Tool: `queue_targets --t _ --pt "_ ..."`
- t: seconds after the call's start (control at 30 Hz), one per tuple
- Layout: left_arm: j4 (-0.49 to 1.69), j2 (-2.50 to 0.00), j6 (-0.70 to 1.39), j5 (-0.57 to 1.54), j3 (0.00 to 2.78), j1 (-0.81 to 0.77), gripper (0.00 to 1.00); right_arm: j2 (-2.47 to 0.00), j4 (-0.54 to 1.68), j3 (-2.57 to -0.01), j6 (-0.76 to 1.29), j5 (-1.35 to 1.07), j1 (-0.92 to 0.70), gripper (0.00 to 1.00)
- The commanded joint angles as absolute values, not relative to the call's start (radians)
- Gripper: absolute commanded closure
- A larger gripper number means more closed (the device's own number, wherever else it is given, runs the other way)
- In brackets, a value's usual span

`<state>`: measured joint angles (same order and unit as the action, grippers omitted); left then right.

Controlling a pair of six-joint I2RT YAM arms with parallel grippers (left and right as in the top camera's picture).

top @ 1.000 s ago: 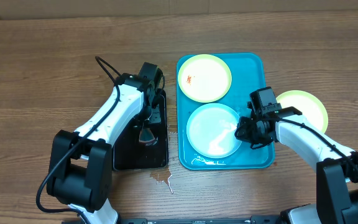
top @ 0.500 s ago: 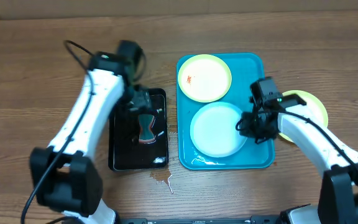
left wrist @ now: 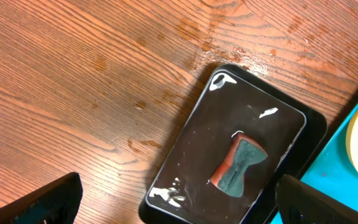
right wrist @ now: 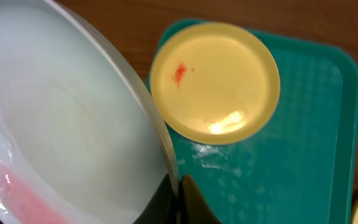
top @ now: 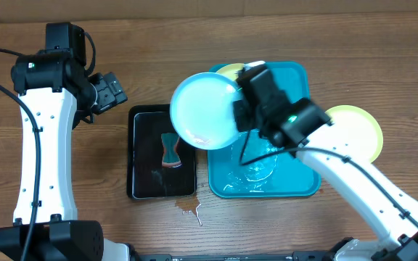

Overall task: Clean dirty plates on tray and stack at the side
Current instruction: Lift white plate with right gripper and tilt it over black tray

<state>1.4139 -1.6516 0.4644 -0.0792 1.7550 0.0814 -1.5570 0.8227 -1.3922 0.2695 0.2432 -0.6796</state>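
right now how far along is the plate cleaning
Roughly a third. Seemingly done: one yellow-green plate sits on the table right of the tray. In hand: the right jaws are shut on the blue plate, held above the tray's left edge, a pink smear showing on it. Left: the smeared plate on the tray. The left jaws are open; the sponge lies in the black tray.

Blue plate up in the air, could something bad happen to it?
Maybe. The right claw pinches the blue plate only at its rim, so it could slip and fall on the black tray. The pink smear inside might also drip onto the table.
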Motion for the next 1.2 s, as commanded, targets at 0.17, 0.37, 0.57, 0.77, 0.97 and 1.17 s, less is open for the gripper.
queue_targets --t 0.17,0.37,0.57,0.77,0.97,1.17 --pt "1.413 -1.655 0.445 -0.078 1.770 0.084 0.00 -1.640 0.740 -1.417 0.264 0.638 -0.885 0.96" --pt "1.413 -1.655 0.445 -0.078 1.770 0.084 0.00 -1.661 0.738 -1.417 0.263 0.862 -1.000 0.96" --pt "1.413 -1.655 0.445 -0.078 1.770 0.084 0.00 -1.661 0.741 -1.417 0.253 1.026 -1.104 0.96" --pt "1.413 -1.655 0.445 -0.078 1.770 0.084 0.00 -1.661 0.743 -1.417 0.211 1.138 -1.180 0.96" --pt "1.413 -1.655 0.445 -0.078 1.770 0.084 0.00 -1.661 0.741 -1.417 0.181 1.212 -1.239 0.96" --pt "1.413 -1.655 0.445 -0.078 1.770 0.084 0.00 -1.661 0.737 -1.417 0.154 1.261 -1.275 0.96"
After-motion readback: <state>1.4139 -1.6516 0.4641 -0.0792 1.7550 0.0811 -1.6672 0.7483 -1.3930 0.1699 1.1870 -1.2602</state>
